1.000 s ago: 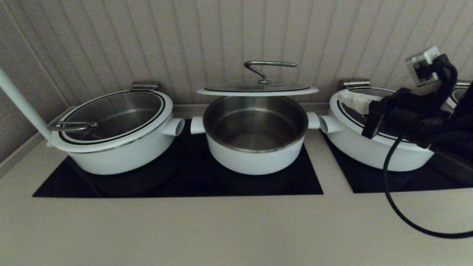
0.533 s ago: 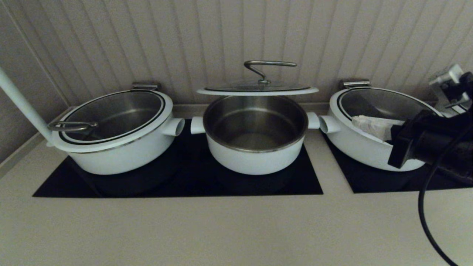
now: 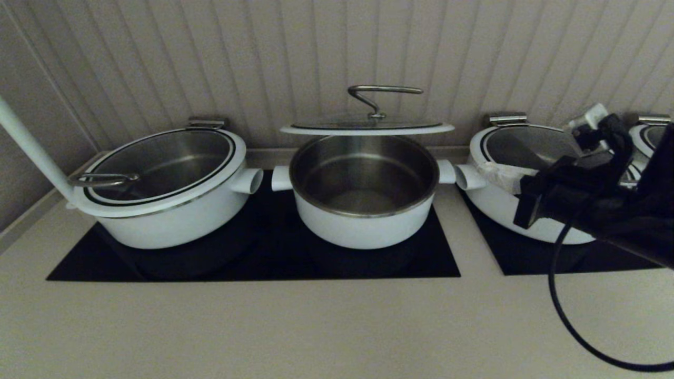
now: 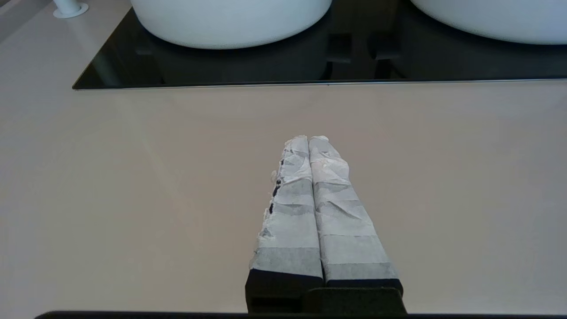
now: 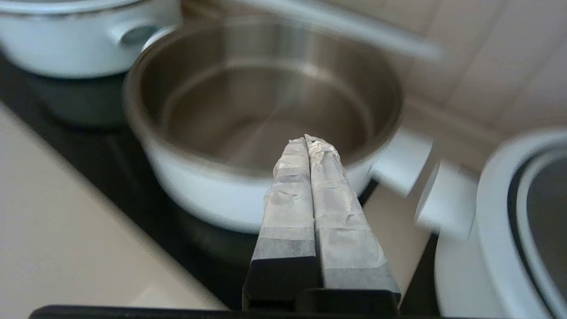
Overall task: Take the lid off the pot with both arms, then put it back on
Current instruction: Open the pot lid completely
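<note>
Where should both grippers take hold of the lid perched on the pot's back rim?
Probably its white rim, one gripper from each side. The lid lies roughly level, overhanging the pot left and right; its steel handle is thin. Right gripper is shut, so open first.

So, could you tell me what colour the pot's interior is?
Steel grey inside the pot, clearest in the head view.
</note>
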{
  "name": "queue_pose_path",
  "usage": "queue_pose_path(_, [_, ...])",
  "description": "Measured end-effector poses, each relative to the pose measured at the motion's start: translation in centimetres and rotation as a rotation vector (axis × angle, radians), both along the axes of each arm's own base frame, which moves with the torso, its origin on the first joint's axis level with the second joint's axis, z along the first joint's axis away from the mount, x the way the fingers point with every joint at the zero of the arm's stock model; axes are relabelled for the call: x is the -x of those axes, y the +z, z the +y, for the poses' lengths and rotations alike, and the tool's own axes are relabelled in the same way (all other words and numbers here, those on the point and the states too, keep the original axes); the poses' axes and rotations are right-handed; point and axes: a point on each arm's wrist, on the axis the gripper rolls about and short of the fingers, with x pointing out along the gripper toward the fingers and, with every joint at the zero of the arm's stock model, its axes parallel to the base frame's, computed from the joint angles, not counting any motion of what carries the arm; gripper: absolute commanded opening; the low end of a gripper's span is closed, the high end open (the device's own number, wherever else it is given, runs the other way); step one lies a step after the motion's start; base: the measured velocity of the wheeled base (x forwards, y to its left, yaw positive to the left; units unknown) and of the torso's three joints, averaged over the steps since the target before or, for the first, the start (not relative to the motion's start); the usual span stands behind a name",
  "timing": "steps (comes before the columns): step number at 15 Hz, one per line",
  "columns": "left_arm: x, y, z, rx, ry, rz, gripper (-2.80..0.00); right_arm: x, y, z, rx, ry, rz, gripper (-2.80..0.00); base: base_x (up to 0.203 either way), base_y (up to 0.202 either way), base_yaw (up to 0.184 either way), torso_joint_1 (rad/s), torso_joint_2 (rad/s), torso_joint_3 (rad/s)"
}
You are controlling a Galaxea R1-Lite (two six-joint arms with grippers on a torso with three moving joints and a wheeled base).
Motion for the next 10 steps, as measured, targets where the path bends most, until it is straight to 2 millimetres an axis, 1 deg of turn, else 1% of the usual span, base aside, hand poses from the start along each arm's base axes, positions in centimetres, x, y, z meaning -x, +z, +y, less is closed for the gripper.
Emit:
queue_pose_path(6, [0.0,0.0,0.0,0.001,0.0,-0.001,-2.8,-4.9,-1.3,1.4,0.017,-0.001,-0.06,-2.8,0.0,0.0,0.0,0.0,0.0,0.0])
queue_pose_path(8, [0.0,0.0,0.0,0.0,0.0,0.0,-2.8,-6.6,-1.1,1.9,0.005,-0.001,-0.112,-2.8,0.0,0.0,0.0,0.0,0.0,0.0])
queue_pose_path(10, [0.0,0.0,0.0,0.001,0.0,0.0,-2.8,-8.1,-0.4,2.6,0.0,0.001,-0.189,-2.8,0.0,0.0,0.0,0.0,0.0,0.0])
